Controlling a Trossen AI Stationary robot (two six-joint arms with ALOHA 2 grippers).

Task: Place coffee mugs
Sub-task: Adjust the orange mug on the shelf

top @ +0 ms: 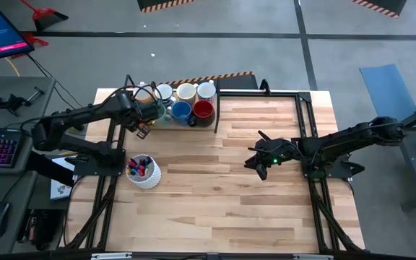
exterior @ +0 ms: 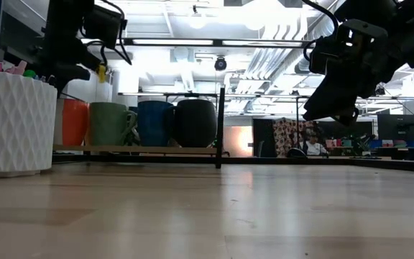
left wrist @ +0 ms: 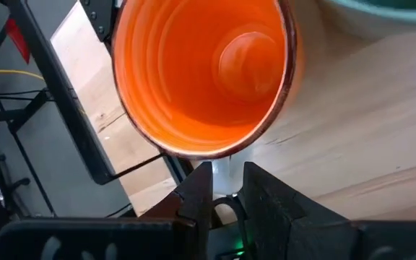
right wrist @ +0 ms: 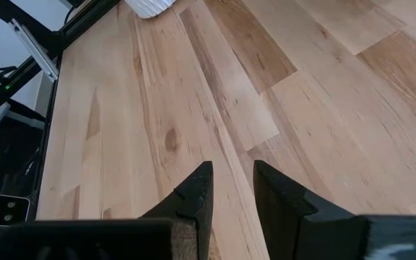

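Coffee mugs (top: pixel 186 101) stand clustered on a low tray (top: pixel 217 108) at the far edge of the bench (top: pixel 222 195), cream ones behind, blue and dark red in front; the low view shows orange, green, blue and dark mugs in a row. Glazed ceramic, they look rigid, smooth, slippery and chippable, moderately heavy for their size. The rim wall or the side handle looks the best hold. The left gripper (left wrist: pixel 226 191) hangs over the orange mug (left wrist: pixel 204 72), jaws narrowly parted, holding nothing. The right gripper (right wrist: pixel 230 191) waits above bare wood mid-bench, jaws slightly apart, empty. A white faceted pen holder (top: pixel 144 172) stands near the left arm.
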